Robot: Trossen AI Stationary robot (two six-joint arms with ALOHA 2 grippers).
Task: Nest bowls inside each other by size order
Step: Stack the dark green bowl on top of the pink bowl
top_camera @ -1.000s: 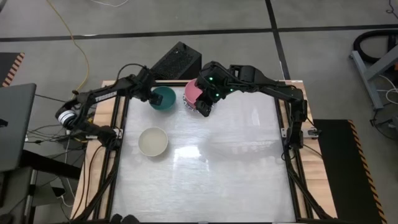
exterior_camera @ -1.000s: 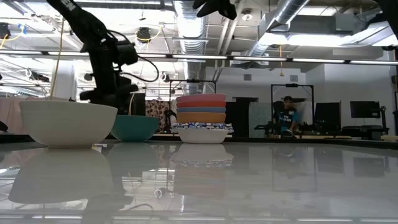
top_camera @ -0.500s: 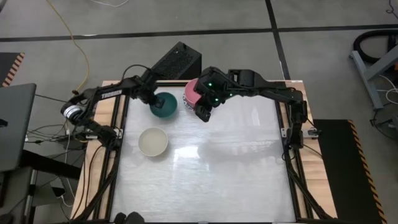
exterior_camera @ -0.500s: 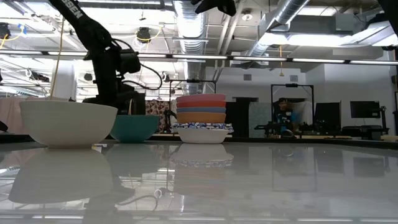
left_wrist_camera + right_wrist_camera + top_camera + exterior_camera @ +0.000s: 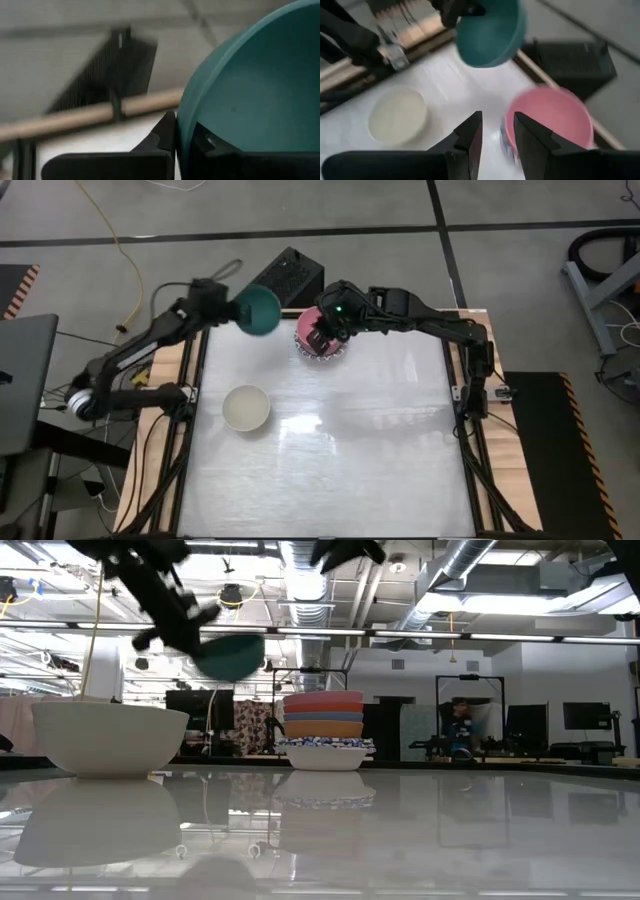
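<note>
My left gripper [image 5: 240, 307] is shut on the teal bowl [image 5: 261, 309], held high above the table's far left part; in the low view the teal bowl [image 5: 230, 655] hangs tilted in the air. A stack of bowls [image 5: 323, 730] with the pink bowl [image 5: 318, 332] on top and a white bowl with a blue pattern at the bottom stands at the far middle. My right gripper [image 5: 497, 142] is open and empty, high above the stack's near edge. The cream bowl [image 5: 246, 408] stands on its base at the left. My left gripper pinches the teal bowl's rim [image 5: 181, 131], with one finger [image 5: 166, 136] outside the wall and one finger [image 5: 206, 143] inside the bowl. The bowl is lifted clear of the table and tilted, its far side slightly higher than the held rim.
A black box [image 5: 285, 275] stands just beyond the table's far edge, close to the lifted bowl. The white tabletop [image 5: 380, 450] is bare at the middle, right and near side. A person [image 5: 460, 725] shows far off in the room behind.
My left gripper has risen with the teal bowl, which stood on the table a second ago and now hangs tilted, well clear of it. My right gripper has shifted a little toward the far edge, over the pink stack.
</note>
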